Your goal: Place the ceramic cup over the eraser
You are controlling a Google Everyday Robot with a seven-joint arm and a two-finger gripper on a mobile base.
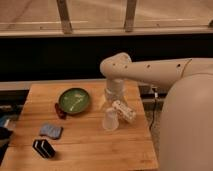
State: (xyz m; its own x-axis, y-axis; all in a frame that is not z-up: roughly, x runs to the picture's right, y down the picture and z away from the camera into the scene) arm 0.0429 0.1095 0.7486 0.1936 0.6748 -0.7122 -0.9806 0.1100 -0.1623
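- Approach stage, by the look of it: tool (110, 100) hanging fingers-down just above the ceramic cup (111, 120), spread wide, gripping nothing.
- Ceramic cup standing on the wooden surface (90, 150), apparently wide end down, just beside the white box (124, 111) and to the right of the green bowl (75, 100).
- Eraser (44, 148) well apart from the cup, near the front left corner, just in front of the blue-grey pad (51, 131).
- Next, probably: lowering straight around the cup, closing gently on its tapered wall, keeping clear of the box alongside.
- After that: lifting, carrying left and forward, setting the cup mouth-down squarely over the eraser without nudging the pad.
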